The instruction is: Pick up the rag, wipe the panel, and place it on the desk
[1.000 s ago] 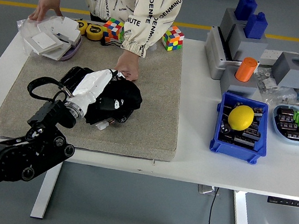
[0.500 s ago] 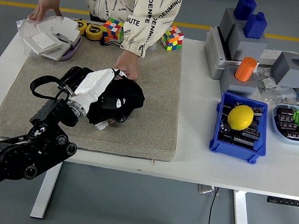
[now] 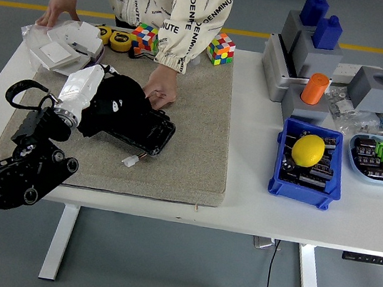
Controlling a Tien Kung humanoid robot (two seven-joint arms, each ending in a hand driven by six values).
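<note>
Left hand (image 3: 84, 91) grips the black rag (image 3: 115, 99) at the panel's (image 3: 143, 128) left end; panel runs rightward.

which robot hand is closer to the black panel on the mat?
Left. The left robot hand, white-backed with a black rag under it, lies on the left end of the glossy black rectangular panel. The right arm is out of view.

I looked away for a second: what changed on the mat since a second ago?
The left hand swept the black rag leftward and away across the panel, uncovering its right part. The person's hand stayed at the panel's far edge, the other on the white boxes. Bins and cubes did not move.
</note>
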